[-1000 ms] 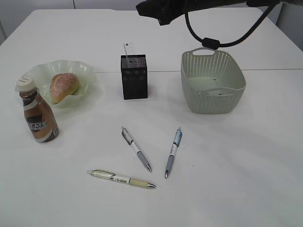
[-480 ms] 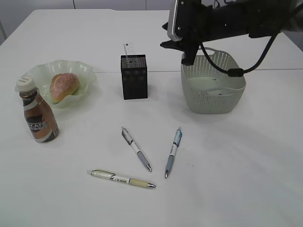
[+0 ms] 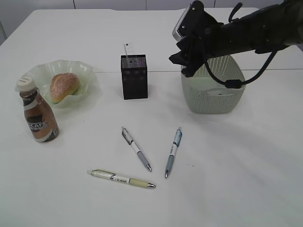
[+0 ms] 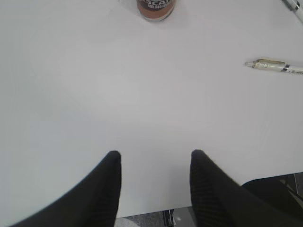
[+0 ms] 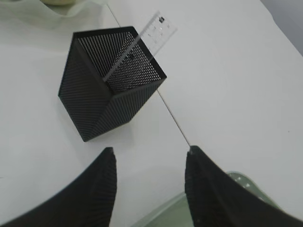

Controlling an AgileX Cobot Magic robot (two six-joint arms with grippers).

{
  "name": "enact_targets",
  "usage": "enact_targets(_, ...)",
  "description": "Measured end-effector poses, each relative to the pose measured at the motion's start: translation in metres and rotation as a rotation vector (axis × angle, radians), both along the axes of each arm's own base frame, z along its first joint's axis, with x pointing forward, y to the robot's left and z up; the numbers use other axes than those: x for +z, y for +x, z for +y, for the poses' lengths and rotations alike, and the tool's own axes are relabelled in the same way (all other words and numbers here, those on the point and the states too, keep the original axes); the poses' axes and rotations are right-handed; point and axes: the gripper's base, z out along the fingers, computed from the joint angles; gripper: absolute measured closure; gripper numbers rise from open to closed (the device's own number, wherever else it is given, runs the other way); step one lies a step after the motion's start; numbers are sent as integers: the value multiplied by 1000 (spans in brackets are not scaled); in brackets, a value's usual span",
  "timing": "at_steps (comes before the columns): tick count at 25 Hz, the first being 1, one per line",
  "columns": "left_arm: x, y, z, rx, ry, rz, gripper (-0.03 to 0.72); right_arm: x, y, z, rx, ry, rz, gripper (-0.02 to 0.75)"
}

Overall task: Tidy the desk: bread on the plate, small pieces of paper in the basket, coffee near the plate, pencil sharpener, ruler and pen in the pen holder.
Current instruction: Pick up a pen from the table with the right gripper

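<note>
The bread point(image 3: 64, 86) lies on the pale green plate point(image 3: 90, 71). The coffee bottle point(image 3: 39, 119) stands just left of the plate; its base shows in the left wrist view point(image 4: 156, 8). The black mesh pen holder point(image 3: 134, 77) holds a clear ruler point(image 3: 128, 49); both show in the right wrist view, holder point(image 5: 104, 109) and ruler point(image 5: 137, 47). Three pens lie on the table: a grey one point(image 3: 136, 148), a blue one point(image 3: 173, 152), a cream one point(image 3: 121, 179) that also shows in the left wrist view point(image 4: 277, 66). My right gripper point(image 3: 182, 59) is open and empty over the basket's left rim point(image 3: 189, 90). My left gripper point(image 4: 154, 156) is open and empty near the table's front edge.
The grey-green basket point(image 3: 215, 101) stands right of the pen holder; its rim shows in the right wrist view point(image 5: 165, 208). The right arm stretches over it from the upper right. The table's front edge and dark floor show in the left wrist view point(image 4: 270, 182).
My right arm has come down from above the table's far side to the basket's left rim. The objects on the table have not moved.
</note>
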Motion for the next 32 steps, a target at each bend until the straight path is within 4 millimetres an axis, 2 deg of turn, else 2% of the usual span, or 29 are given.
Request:
enact_targets(2,0,0,0,0,0,0,335,4,-8,4,84,-35,-24,388)
enact_targets(5,0,0,0,0,0,0,335,1,-20,10,214,-134,-78,388)
enact_targets(12,0,0,-1,0,-8,1,335,-14,-53,4,330,-300,-112,387)
enact_targets(18,0,-1,-3,-2,-41,13,335,-15,-78,2,253,-476,-154,388)
enact_targets(21,-1,-2,-4,-2,-44,22,335,-13,-92,7,172,-502,-151,388)
enact_targets(27,-1,-2,-4,-3,-48,26,336,-9,-123,29,148,-477,-139,388)
enact_targets(32,-1,-3,-7,-4,-81,32,335,-12,-134,42,154,-492,-149,388)
